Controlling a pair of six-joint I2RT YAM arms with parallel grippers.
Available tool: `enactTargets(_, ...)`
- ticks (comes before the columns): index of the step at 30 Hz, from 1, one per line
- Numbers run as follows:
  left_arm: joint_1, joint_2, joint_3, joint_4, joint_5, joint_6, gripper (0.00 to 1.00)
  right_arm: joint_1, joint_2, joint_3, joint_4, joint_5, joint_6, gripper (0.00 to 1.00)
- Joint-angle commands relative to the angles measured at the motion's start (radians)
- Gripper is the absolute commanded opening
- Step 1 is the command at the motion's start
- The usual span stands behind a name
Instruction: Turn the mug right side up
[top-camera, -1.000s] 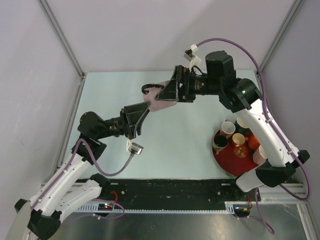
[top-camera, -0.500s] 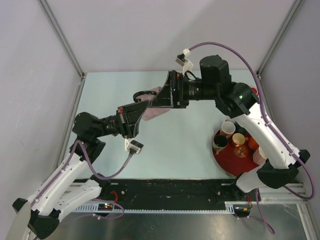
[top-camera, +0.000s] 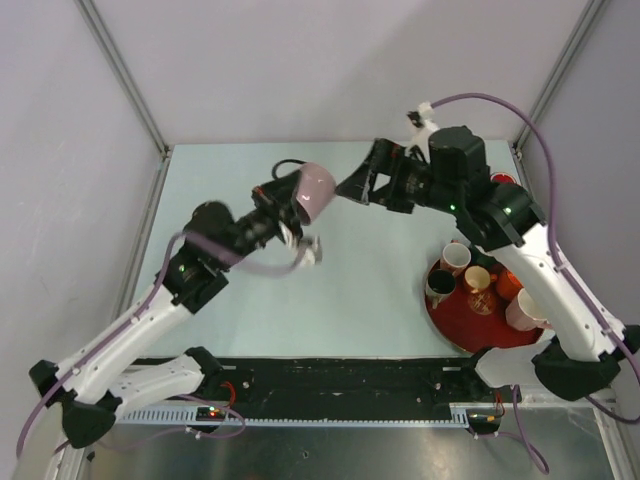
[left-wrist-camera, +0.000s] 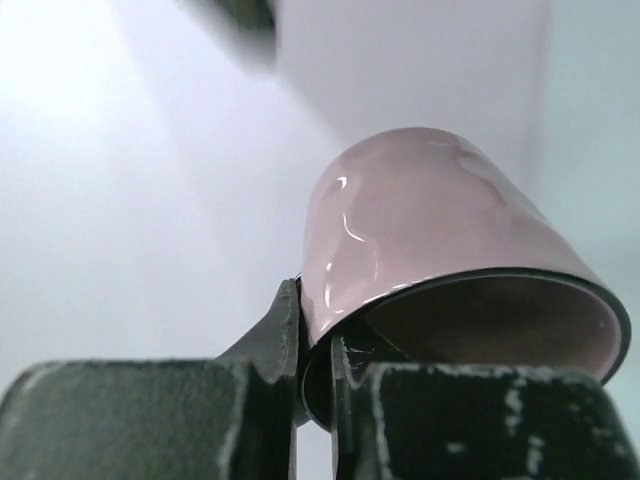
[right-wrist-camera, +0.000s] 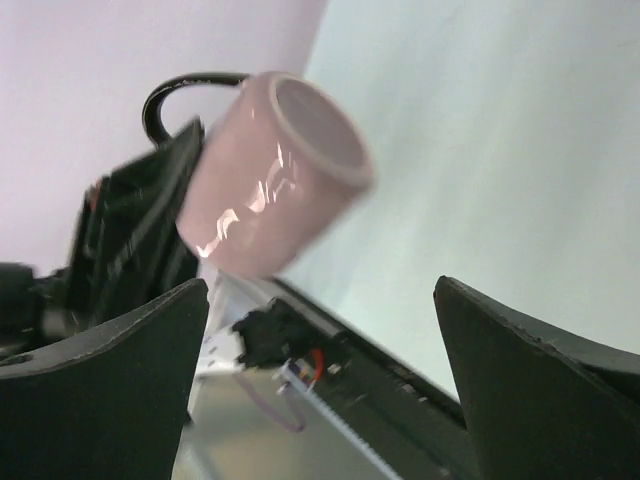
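Observation:
A pink mug (top-camera: 316, 189) with a dark inside and a black handle (right-wrist-camera: 186, 86) hangs in the air over the table's back middle. It lies tilted, base towards my right gripper, mouth towards the left wrist camera. My left gripper (top-camera: 287, 206) is shut on the mug (left-wrist-camera: 420, 215) at its rim, one finger outside the wall and one inside; the left gripper (left-wrist-camera: 315, 335) shows this pinch close up. My right gripper (top-camera: 356, 186) stands open just right of the mug, apart from it. In the right wrist view the mug (right-wrist-camera: 270, 180) floats beyond the open right gripper (right-wrist-camera: 320, 290).
A round red tray (top-camera: 441, 324) sits at the right near the right arm's base, holding several cups, among them a pink one (top-camera: 455, 258) and a brown one (top-camera: 478, 290). Metal frame posts stand at the table's back corners.
My left gripper has shut on the mug's rim. My right gripper has let go of the mug, opened wide and drawn back to the right. The left arm has swung, turning the mug.

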Motion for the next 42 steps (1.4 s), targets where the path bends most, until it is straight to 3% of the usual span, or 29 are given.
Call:
enactTargets(1,0.03,0.099,0.269,-0.449,-0.553,-0.653,0.0,-0.015,-0.114,-0.031,-0.028,0.276,-0.097,0.99)
enactTargets(3,0.031,0.13,0.325,-0.613,-0.533,-0.823,0.0,-0.016,-0.113,-0.05,-0.025,0.303,-0.112,0.99)
enactTargets(8,0.031,0.168,0.394,-0.818,-0.472,-1.202,0.0,0.019,-0.069,-0.035,-0.053,0.368,-0.158,0.99)
enactTargets(12,0.072,0.218,0.469,-0.974,-0.451,-1.603,0.0,0.107,-0.023,-0.028,-0.057,0.451,-0.204,0.99)
enactTargets(16,0.144,0.252,0.521,-1.088,-0.358,-1.915,0.0,0.274,0.017,-0.047,0.055,0.558,-0.334,0.99)
enactTargets(19,0.155,0.262,0.522,-1.114,-0.336,-2.01,0.0,0.363,0.091,0.001,0.067,0.609,-0.429,1.0)
enactTargets(24,0.157,0.271,0.508,-1.128,-0.32,-2.043,0.0,0.423,0.248,0.178,-0.062,0.653,-0.506,0.98)
enactTargets(34,0.157,0.274,0.535,-1.131,-0.305,-2.045,0.0,0.417,0.45,0.321,-0.255,0.69,-0.53,0.76)
enactTargets(36,0.157,0.277,0.54,-1.131,-0.302,-2.045,0.0,0.407,0.462,0.31,-0.257,0.677,-0.534,0.64)
enactTargets(39,0.157,0.281,0.552,-1.13,-0.294,-2.036,0.0,0.38,0.473,0.308,-0.289,0.667,-0.515,0.27)
enactTargets(41,0.159,0.284,0.567,-1.128,-0.261,-2.014,0.01,0.362,0.461,0.293,-0.306,0.666,-0.498,0.09)
enactTargets(42,0.159,0.289,0.576,-1.128,-0.233,-1.993,0.1,0.354,0.444,0.281,-0.31,0.666,-0.492,0.04)
